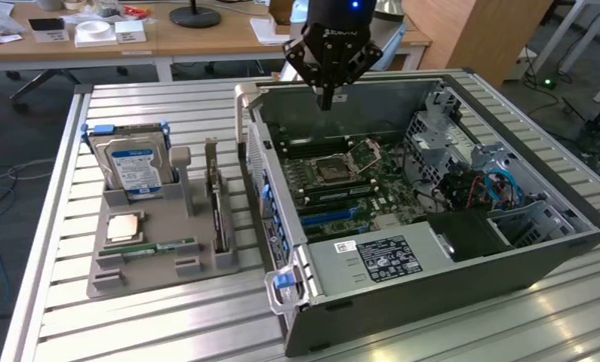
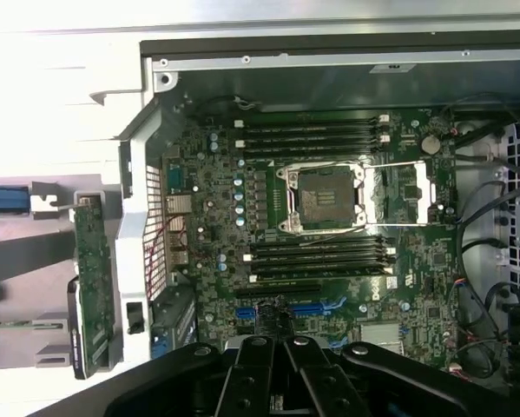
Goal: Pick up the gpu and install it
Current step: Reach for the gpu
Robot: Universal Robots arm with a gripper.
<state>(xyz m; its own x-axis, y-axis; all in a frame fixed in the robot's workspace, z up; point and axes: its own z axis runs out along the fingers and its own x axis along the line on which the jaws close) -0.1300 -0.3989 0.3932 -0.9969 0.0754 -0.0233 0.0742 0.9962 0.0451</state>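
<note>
The gpu [image 1: 217, 202], a thin green card with a silver bracket, stands on edge in the grey holder [image 1: 143, 273] just left of the open computer case [image 1: 481, 260] in the exterior view. From the wrist camera the gpu [image 2: 93, 282] appears as a narrow green strip outside the case wall. My gripper [image 1: 327, 100] hangs above the back of the case, over the motherboard [image 1: 352, 175], well apart from the gpu. Its fingers are shut with nothing between them. In the wrist view the gripper [image 2: 281, 337] points down at the motherboard [image 2: 207, 200] near the blue slots.
The holder also carries a silver hard drive with a blue label [image 1: 133, 162], a narrow RAM stick [image 1: 161, 246] and a square chip [image 1: 125, 225]. Inside the case are a bare processor socket [image 2: 327, 198], drive cages and cables [image 1: 481, 188]. Desks stand behind the slatted table [image 1: 118, 324].
</note>
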